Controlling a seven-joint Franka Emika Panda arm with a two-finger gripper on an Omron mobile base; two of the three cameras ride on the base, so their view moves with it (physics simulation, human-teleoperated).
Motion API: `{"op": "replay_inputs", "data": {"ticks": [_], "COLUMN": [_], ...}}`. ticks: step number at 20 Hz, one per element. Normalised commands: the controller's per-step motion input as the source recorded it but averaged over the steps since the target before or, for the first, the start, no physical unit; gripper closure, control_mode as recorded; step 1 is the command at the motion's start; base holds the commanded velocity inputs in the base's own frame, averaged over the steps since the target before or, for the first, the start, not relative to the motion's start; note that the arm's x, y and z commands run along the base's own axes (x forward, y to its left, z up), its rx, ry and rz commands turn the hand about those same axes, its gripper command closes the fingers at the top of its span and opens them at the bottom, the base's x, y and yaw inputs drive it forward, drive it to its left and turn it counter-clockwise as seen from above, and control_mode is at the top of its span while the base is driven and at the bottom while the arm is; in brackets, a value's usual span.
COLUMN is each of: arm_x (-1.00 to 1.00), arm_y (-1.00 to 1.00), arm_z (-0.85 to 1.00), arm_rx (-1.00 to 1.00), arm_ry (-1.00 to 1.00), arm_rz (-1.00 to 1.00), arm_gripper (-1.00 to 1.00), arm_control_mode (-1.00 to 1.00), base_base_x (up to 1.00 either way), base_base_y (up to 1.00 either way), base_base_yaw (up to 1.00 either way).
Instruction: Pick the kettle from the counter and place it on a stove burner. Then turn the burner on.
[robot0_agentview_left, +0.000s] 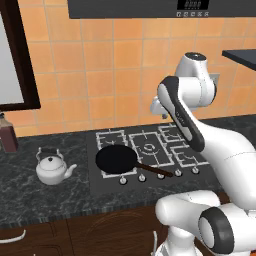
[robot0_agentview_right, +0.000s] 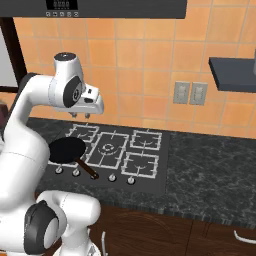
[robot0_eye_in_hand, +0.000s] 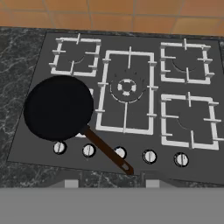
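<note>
The small silvery-white kettle (robot0_agentview_left: 52, 168) stands upright on the dark marbled counter (robot0_agentview_left: 30, 197), left of the black cooktop. My gripper (robot0_agentview_right: 80, 115) hangs high over the middle of the cooktop, well to the right of the kettle. Its fingertips (robot0_eye_in_hand: 71, 183) stand apart with nothing between them, so it is open. The front-right stove burner (robot0_eye_in_hand: 190, 120) is bare, as also seen in the left base view (robot0_agentview_left: 186, 158) and the right base view (robot0_agentview_right: 141, 165).
A black frying pan (robot0_eye_in_hand: 59, 108) covers the front-left burner, its brown handle slanting toward the row of knobs (robot0_eye_in_hand: 120, 153) along the cooktop's front edge. A dark bottle (robot0_agentview_left: 7, 135) stands at the far left. A range hood (robot0_agentview_left: 160, 7) hangs overhead.
</note>
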Motion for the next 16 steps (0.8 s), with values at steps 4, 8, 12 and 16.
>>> {"op": "replay_inputs", "data": {"ticks": [4,8,12,16], "arm_x": [0.00,0.01,0.00,0.00], "arm_y": [0.00,0.53,0.90,0.76], "arm_z": [-0.06,-0.23,-0.30,-0.21], "arm_rx": [0.00,0.00,0.00,0.00], "arm_ry": [-0.01,0.00,-0.02,0.00], "arm_rz": [0.00,0.00,0.00,0.00], "arm_gripper": [-1.00,-1.00,-1.00,-1.00], "arm_control_mode": [-1.00,-1.00,-1.00,-1.00], "base_base_x": [0.00,0.00,0.00,0.00], "base_base_y": [0.00,0.00,0.00,0.00], "base_base_yaw": [0.00,0.00,0.00,0.00]}}
